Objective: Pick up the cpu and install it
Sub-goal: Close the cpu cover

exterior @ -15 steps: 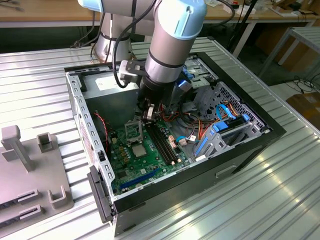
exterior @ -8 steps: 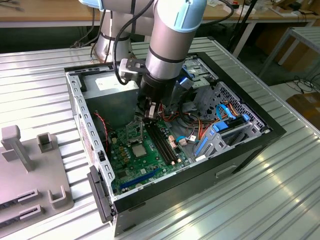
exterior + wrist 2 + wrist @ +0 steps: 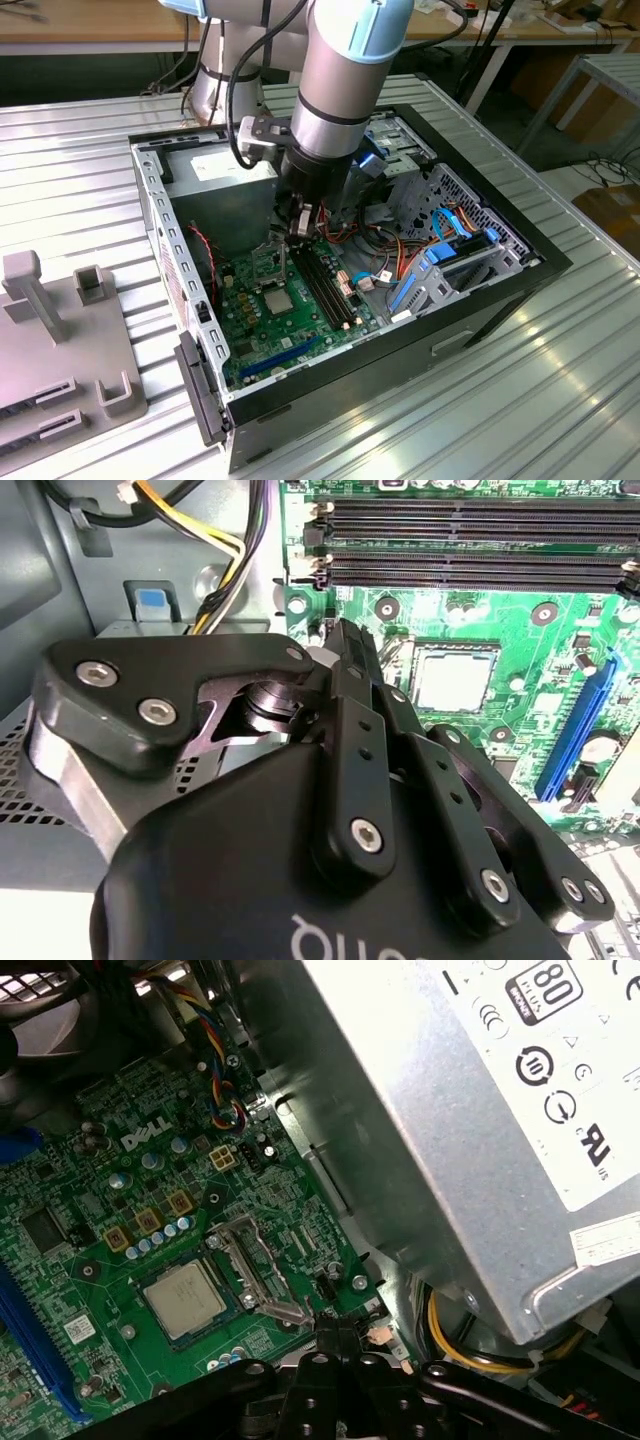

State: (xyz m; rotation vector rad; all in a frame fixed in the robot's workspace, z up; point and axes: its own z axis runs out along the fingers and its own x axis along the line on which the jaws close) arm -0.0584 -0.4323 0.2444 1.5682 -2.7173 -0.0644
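Open case (image 3: pixel 180 300) lay on the table (image 3: pixel 80 140), green board (image 3: pixel 255 310) inside, gripper (image 3: pixel 335 1332) hung low above the board with fingers pressed together, apparently holding nothing, cpu (image 3: pixel 183 1299) sat in its socket (image 3: pixel 250 1260) near the fingertips, untouched.

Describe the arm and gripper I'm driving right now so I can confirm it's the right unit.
The arm is a thick silver-grey metal tube with pale blue joint caps and a black cable looped alongside. The gripper is matt black, built of bolted linkage bars with silver screw heads, on a rounded black body carrying white lettering.
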